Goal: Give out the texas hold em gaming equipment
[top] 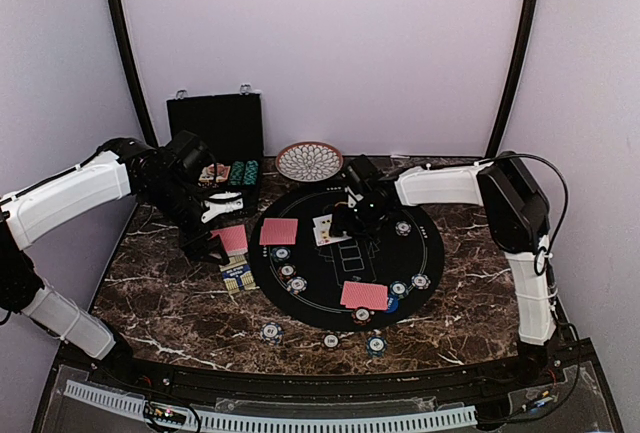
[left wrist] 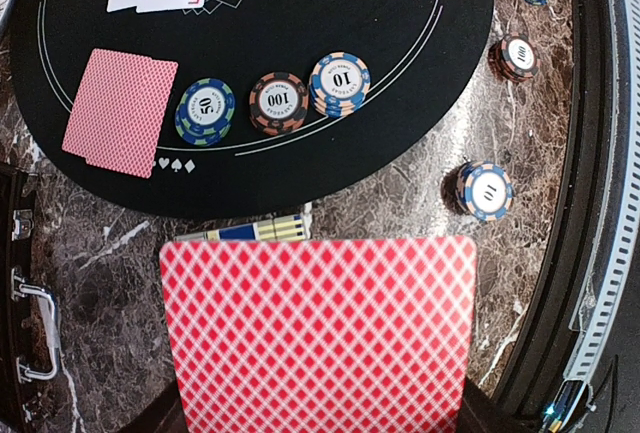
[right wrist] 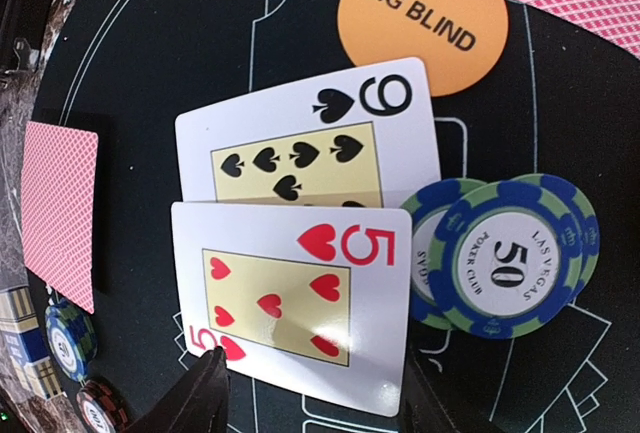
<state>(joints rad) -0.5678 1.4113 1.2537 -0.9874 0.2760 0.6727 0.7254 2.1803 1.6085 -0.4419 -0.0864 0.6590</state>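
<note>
Cards [top: 328,230] | top: faces illegible | R wrist: 9 spades [right wrist: 310,138], 5 hearts [right wrist: 290,298]

A red-backed card [left wrist: 318,338] fills the 6 o'clock zone, nearest the lens. Just beyond its top edge, a striped box [left wrist: 262,229] lies on the marble worktop [left wrist: 400,203]. The black mat [left wrist: 300,13] covers 9 to 1 o'clock. Near the mat's edge, three chip stacks stand in a row: green 50 stack [left wrist: 205,110], brown 100 stack [left wrist: 279,102], blue 10 stack [left wrist: 339,83]. At their 9 o'clock lie two overlapped face-down cards [left wrist: 120,111]. A separate 10 chip [left wrist: 486,191] rests on the worktop at 3 o'clock.
</note>
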